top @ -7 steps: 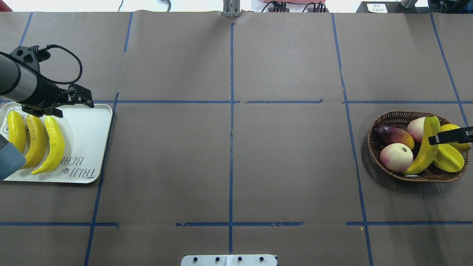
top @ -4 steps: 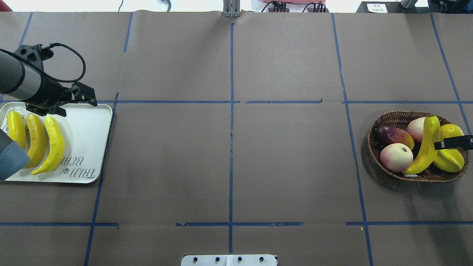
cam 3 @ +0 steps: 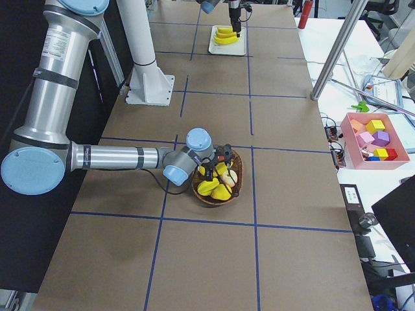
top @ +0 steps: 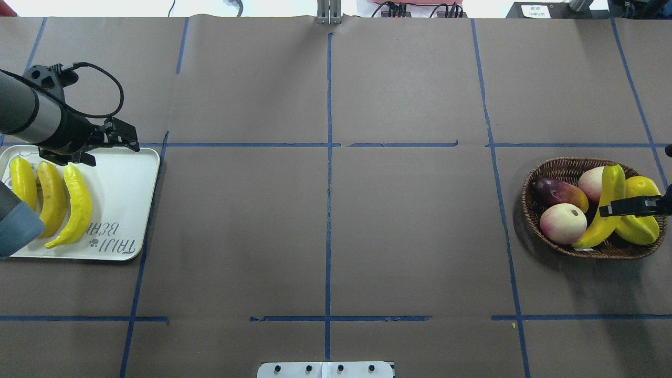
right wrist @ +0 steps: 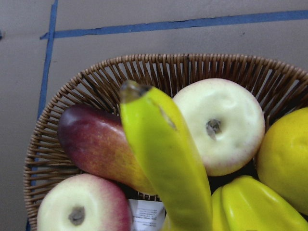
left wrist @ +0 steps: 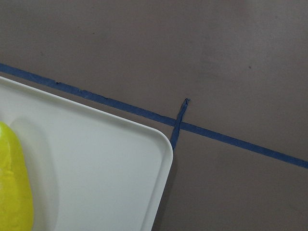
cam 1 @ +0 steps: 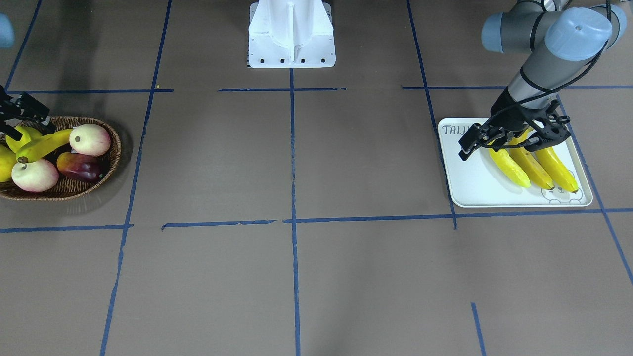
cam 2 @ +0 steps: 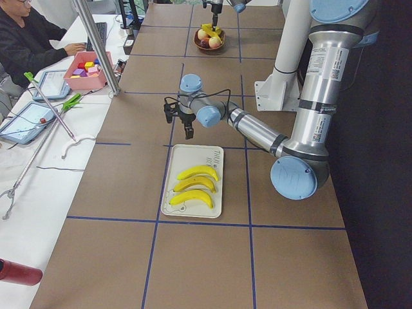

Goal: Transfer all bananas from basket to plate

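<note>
Three yellow bananas (top: 79,205) lie side by side on the white plate (top: 121,189), also seen as bananas (cam 1: 509,165) on the plate (cam 1: 470,188). My left gripper (top: 114,155) hangs open over the plate's far edge and holds nothing. One more banana (top: 611,184) leans up across the brown wicker basket (top: 526,205) at the right; the right wrist view shows this banana (right wrist: 168,154) close up. My right gripper (top: 604,211) hovers open over the banana's middle. I see no contact with it.
The basket also holds two pale peaches (top: 563,223), a dark mango (top: 559,191), a starfruit (top: 638,228) and a lemon (top: 643,186). The robot's white base (cam 1: 292,34) stands at the table's middle edge. A person (cam 2: 26,38) sits at a side table.
The right gripper's finger has slid down and inward over the banana's middle. The left gripper has shifted slightly toward the plate's far corner. The bananas have not moved.
</note>
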{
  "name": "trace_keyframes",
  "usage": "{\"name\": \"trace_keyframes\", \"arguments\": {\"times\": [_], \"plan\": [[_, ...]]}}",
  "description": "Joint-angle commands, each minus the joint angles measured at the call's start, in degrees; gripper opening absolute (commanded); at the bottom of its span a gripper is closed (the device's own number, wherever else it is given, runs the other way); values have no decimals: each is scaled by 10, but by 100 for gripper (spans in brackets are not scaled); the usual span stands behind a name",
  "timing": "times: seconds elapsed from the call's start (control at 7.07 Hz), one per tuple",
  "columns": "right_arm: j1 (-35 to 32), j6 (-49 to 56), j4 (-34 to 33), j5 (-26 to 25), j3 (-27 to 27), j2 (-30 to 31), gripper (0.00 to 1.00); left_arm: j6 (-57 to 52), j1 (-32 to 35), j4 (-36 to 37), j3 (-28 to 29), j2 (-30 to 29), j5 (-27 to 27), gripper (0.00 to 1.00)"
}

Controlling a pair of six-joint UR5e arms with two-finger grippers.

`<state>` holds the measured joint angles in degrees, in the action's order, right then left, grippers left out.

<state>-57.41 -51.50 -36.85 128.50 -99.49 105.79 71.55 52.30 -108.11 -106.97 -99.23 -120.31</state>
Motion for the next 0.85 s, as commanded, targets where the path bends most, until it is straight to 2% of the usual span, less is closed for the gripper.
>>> {"name": "trace_keyframes", "arguments": {"times": [0.0,0.42,0.57,0.71], "plan": [[13,3,0,-6,15,-4,99,0,-6,0,1,0,1,100],[14,5,0,-5,26,-13,98,0,-7,-1,1,1,1,100],[14,5,0,-5,26,-14,87,-1,-7,-1,1,1,1,100],[14,5,1,-5,25,-14,56,-1,-7,-1,1,1,1,100]]}}
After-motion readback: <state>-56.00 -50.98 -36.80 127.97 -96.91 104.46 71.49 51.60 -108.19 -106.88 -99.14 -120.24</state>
